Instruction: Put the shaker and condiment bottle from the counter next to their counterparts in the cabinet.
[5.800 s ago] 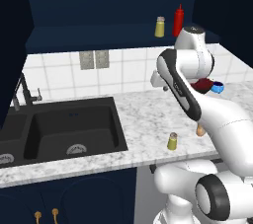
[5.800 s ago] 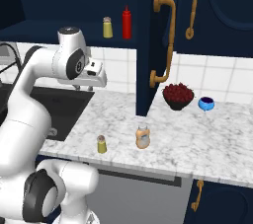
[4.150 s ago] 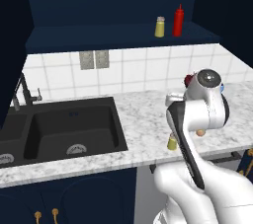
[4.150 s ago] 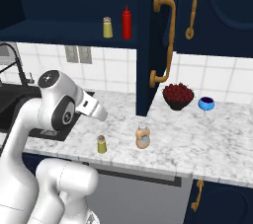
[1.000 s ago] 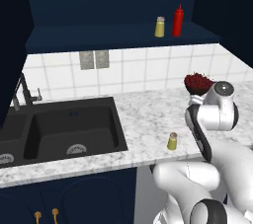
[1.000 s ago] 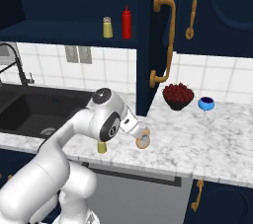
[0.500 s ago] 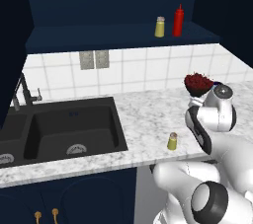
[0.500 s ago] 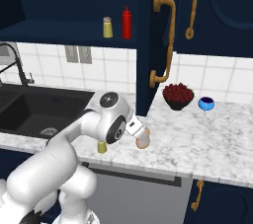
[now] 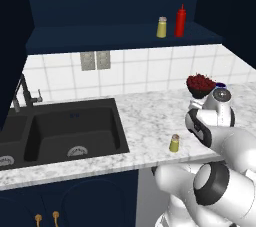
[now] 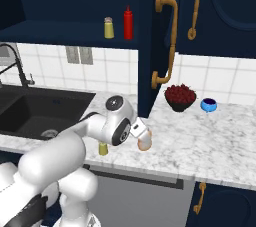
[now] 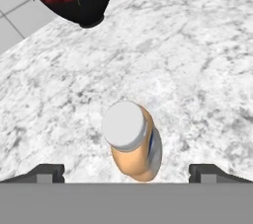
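The peach-tan condiment bottle [image 11: 129, 144] stands on the marble counter [image 11: 197, 60], its grey cap facing the hand camera. My gripper [image 11: 127, 171] is open, just above it, with one fingertip wide on each side and neither touching it. From the right base view the hand [image 10: 141, 136] hangs over the bottle [image 10: 145, 144]. The small olive shaker [image 9: 174, 143] stands near the counter's front edge, left of the bottle. On the navy cabinet shelf [image 9: 100, 38] sit the twin shaker [image 9: 161, 27] and the red squeeze bottle [image 9: 180, 21].
A dark bowl of red berries [image 10: 180, 96] and a small blue cup [image 10: 209, 104] stand by the tiled wall. The open cabinet door with its brass handle [image 10: 170, 36] hangs above the counter. The black sink [image 9: 70, 128] and faucet [image 9: 22, 93] lie to the left.
The arm has swung down from shelf height to the counter, and the open hand has come down over the peach-tan bottle. The bottles and shakers stand where they were.
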Controlling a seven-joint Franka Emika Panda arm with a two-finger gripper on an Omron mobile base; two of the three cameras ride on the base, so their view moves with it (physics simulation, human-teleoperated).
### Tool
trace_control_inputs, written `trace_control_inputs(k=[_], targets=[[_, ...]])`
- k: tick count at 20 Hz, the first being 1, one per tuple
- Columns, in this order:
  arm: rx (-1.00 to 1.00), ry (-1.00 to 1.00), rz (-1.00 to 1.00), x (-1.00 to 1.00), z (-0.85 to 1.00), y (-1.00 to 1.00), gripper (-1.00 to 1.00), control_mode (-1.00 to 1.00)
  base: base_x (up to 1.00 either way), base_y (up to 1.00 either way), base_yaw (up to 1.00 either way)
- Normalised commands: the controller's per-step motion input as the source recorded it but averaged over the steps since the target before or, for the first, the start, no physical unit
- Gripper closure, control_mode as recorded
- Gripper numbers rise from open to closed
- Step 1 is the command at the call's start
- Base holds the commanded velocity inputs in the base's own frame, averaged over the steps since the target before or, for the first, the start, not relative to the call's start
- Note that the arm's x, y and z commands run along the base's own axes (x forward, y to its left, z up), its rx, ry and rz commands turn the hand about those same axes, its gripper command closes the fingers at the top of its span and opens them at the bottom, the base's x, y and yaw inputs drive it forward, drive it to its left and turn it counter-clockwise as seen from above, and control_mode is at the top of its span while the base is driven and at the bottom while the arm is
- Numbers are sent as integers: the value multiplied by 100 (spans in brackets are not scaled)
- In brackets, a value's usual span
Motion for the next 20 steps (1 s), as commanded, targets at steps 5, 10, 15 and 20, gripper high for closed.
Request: trace_control_inputs(k=[5, 10, 15, 20], targets=[[3, 0, 0, 12, -16, -13, -100, -100, 0, 0, 0], [3, 0, 0, 10, -17, -11, -100, -100, 0, 0, 0], [2, 0, 0, 15, -19, -4, -100, -100, 0, 0, 0], [0, 0, -1, 15, -23, 0, 100, -100, 0, 0, 0]])
